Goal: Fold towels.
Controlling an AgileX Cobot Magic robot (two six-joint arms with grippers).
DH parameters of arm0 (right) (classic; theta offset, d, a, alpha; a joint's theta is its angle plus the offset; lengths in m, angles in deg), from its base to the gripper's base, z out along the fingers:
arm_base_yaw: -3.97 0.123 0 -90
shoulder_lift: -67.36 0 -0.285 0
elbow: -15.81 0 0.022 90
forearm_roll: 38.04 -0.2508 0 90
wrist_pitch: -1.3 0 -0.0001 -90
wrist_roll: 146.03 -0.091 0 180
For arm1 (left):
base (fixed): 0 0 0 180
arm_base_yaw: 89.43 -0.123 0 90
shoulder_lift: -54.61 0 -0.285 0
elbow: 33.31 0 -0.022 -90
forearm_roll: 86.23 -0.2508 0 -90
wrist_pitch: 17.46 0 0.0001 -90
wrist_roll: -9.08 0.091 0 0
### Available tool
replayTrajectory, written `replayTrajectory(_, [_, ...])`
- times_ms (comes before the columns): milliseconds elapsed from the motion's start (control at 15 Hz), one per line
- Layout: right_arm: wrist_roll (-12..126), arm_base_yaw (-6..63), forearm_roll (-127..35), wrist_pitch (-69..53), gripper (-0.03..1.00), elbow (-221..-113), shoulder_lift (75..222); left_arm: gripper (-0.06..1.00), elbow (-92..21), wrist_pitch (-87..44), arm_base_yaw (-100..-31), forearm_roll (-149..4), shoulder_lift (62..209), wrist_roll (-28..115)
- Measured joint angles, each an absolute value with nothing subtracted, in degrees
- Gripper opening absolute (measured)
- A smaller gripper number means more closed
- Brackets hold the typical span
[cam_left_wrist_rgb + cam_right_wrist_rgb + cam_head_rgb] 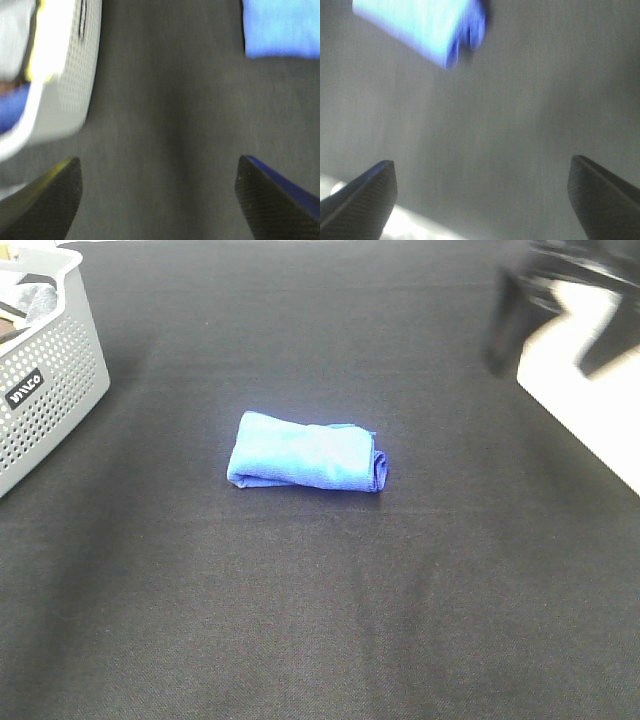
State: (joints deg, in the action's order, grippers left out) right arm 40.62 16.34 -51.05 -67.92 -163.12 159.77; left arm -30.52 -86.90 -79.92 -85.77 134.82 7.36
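A blue towel lies folded into a small bundle in the middle of the black table cloth. It also shows in the left wrist view and in the right wrist view. My right gripper is a dark blur high at the table's far right, well away from the towel. In the right wrist view the right gripper is open and empty above bare cloth. My left gripper is open and empty, between the basket and the towel. It is out of the exterior high view.
A grey perforated basket stands at the far left with cloth items inside; it also shows in the left wrist view. A white surface lies past the cloth's right edge.
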Motion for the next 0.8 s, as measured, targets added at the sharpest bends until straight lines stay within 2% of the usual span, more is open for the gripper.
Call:
replayTrajectory(267, [40.62, 16.34, -50.53, -63.1, 0.87, -143.41, 139.66, 0.8, -11.72, -87.24, -79.92, -85.83, 111.55, 8.05])
replayTrajectory(400, [40.62, 16.34, -49.16, -61.39, 0.87, -133.38, 127.57, 0.8, -2.73, -87.36, -79.92, -85.83, 95.34, 9.77])
replayTrajectory(600, [40.62, 16.34, -45.89, -60.81, 0.87, -124.67, 112.56, 0.8, 5.41, -87.41, -79.92, -85.43, 78.78, 15.84])
replayTrajectory(800, [40.62, 16.34, -44.29, -60.81, 0.87, -120.66, 99.44, 0.8, 10.85, -87.07, -79.92, -83.48, 68.53, 17.28])
